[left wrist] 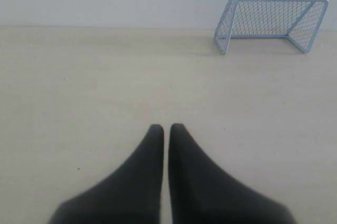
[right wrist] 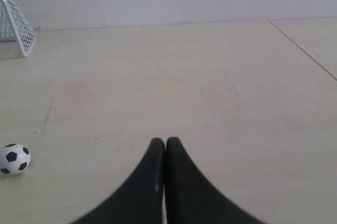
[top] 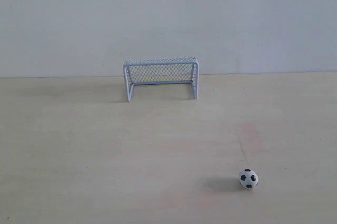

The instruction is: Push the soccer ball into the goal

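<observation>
The small black-and-white soccer ball (top: 248, 179) rests on the pale wooden table near the front right. The pale blue goal (top: 160, 77) stands at the back centre against the wall, its mouth facing the front. Neither gripper shows in the exterior view. In the right wrist view the ball (right wrist: 14, 159) lies off to one side of my right gripper (right wrist: 165, 141), apart from it, and a corner of the goal (right wrist: 16, 23) shows far off. My right gripper is shut and holds nothing. My left gripper (left wrist: 166, 128) is shut too, with the goal (left wrist: 271, 21) far ahead of it.
A plain white wall (top: 168, 19) backs the table (top: 105, 145). A thin seam (right wrist: 303, 48) crosses the tabletop in the right wrist view. Nothing else stands on the table.
</observation>
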`<state>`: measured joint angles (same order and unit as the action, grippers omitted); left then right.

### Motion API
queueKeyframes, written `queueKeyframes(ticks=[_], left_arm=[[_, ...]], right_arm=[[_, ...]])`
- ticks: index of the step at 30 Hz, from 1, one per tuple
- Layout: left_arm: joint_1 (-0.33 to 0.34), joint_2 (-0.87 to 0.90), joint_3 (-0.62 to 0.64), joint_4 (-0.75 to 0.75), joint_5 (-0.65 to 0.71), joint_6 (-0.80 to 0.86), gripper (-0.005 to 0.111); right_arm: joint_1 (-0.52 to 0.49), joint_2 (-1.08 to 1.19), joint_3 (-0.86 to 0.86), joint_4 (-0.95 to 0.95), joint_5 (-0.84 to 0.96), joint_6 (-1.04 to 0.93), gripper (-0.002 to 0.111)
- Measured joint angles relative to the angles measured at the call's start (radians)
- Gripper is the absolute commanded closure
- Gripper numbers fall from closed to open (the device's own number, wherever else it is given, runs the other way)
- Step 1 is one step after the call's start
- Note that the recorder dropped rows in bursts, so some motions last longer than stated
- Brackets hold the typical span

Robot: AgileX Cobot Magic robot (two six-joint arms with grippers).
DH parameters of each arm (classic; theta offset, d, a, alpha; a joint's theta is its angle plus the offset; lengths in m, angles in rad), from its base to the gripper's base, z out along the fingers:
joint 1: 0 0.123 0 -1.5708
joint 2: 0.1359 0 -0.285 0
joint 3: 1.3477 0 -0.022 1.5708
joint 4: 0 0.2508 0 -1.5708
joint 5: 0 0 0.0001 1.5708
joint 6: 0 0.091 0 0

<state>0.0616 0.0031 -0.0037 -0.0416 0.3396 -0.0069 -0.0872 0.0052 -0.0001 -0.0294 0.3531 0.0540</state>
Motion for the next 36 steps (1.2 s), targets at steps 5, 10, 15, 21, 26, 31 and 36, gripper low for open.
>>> queueKeyframes(ticks=[5, 10, 15, 21, 26, 31, 36], left_arm=[[0.0, 0.0, 0.0, 0.0, 0.0, 0.0, 0.102], [0.0, 0.0, 0.0, 0.0, 0.0, 0.0, 0.102], [0.0, 0.0, 0.0, 0.0, 0.0, 0.0, 0.102], [0.0, 0.0, 0.0, 0.0, 0.0, 0.0, 0.102], [0.0, 0.0, 0.0, 0.0, 0.0, 0.0, 0.102], [0.0, 0.0, 0.0, 0.0, 0.0, 0.0, 0.102], [0.0, 0.0, 0.0, 0.0, 0.0, 0.0, 0.102]], right_arm=[[0.0, 0.0, 0.0, -0.011, -0.013, -0.033, 0.109], [0.0, 0.0, 0.0, -0.017, -0.063, -0.061, 0.109], [0.0, 0.0, 0.001, 0.042, -0.397, -0.04, 0.109], [0.0, -0.002, 0.001, 0.089, -0.895, -0.004, 0.109], [0.0, -0.002, -0.104, 0.223, -0.822, 0.014, 0.109], [0.0, 0.099, -0.411, 0.228, -0.387, -0.066, 0.109], [0.0, 0.39, -0.708, 0.228, 0.12, -0.312, 0.109]])
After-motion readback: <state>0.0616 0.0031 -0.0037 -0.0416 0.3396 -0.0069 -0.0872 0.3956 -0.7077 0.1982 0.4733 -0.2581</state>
